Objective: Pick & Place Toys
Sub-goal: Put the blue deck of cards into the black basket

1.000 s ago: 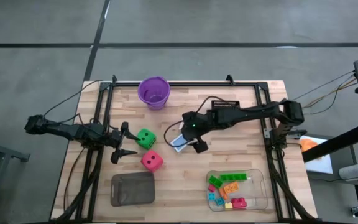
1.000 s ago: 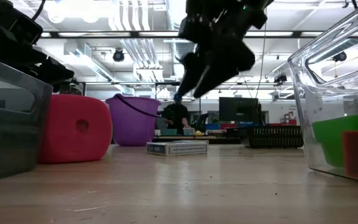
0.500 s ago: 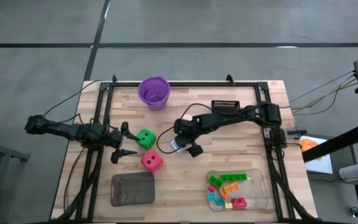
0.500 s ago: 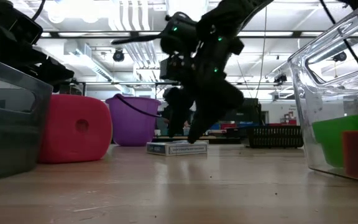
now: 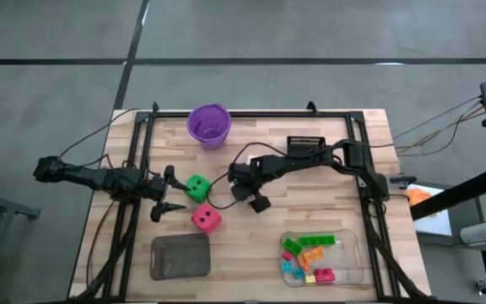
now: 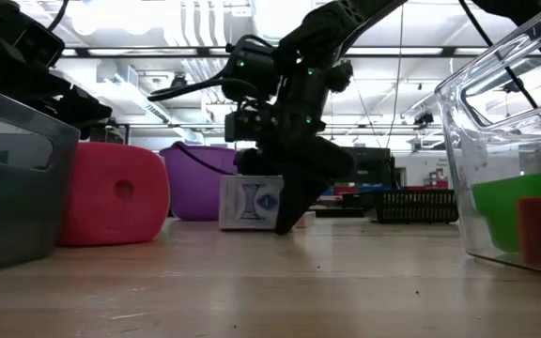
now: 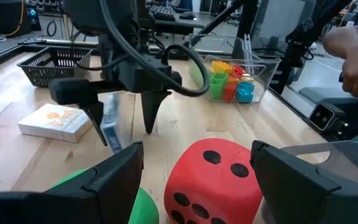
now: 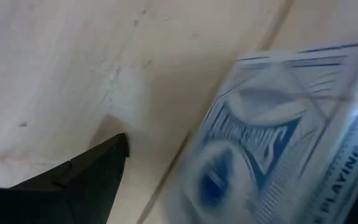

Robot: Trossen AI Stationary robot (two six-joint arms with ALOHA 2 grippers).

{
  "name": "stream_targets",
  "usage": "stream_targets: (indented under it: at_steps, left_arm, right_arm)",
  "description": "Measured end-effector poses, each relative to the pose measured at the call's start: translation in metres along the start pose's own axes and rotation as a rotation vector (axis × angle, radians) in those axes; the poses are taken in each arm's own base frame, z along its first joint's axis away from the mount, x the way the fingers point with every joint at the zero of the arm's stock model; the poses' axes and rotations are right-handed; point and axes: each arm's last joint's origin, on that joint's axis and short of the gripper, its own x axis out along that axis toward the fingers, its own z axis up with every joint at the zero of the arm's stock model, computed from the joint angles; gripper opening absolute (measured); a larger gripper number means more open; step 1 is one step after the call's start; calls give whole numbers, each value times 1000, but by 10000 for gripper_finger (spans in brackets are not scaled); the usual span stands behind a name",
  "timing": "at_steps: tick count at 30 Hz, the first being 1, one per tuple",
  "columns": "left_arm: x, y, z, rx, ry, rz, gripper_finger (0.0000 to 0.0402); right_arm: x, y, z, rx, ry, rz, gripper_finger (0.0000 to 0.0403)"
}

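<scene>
A blue-and-white card box (image 6: 250,202) stands tipped up on one edge on the table, between the open fingers of my right gripper (image 7: 127,132), which reaches down at the table's middle (image 5: 245,192). A second, orange card box (image 7: 53,121) lies flat beyond it. My left gripper (image 5: 169,196) is open and empty at the left, just short of the green die (image 5: 197,187) and the red die (image 5: 206,219), which rest on the table. The coloured bricks (image 5: 309,252) lie in the clear tray. My right gripper touches the blue card box only with the inner side of one finger (image 7: 98,118); the box's flat face (image 7: 112,127) stands against it. The other finger (image 7: 149,115) stands apart from the box. The fingers point down from above. The box rests on its lower edge on the table.
A purple cup (image 5: 209,125) stands at the far edge. A black basket (image 5: 305,143) sits at the far right, a grey tray (image 5: 180,256) at the near left, and the clear tray (image 5: 344,241) at the near right. A person's hand (image 7: 353,56) shows beyond the table.
My right gripper has come down and gone toward the table's left edge at the blue card box. The box lay flat on the table a second ago and now stands tipped up on its edge between the fingers.
</scene>
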Motion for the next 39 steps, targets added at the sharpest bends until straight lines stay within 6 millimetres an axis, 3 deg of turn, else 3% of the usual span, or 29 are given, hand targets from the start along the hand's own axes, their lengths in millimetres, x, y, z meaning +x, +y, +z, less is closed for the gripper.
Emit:
stream_targets:
  at_steps: [19,30,39]
  left_arm:
    - [0,0,0,0,0,0,301]
    - [0,0,0,0,0,0,301]
    - [0,0,0,0,0,0,301]
  right_arm:
    - [-8,-4,6,163,-29,-41,361]
    - [-7,2,10,77,-8,-81,318]
    - [-4,3,5,86,8,-59,355]
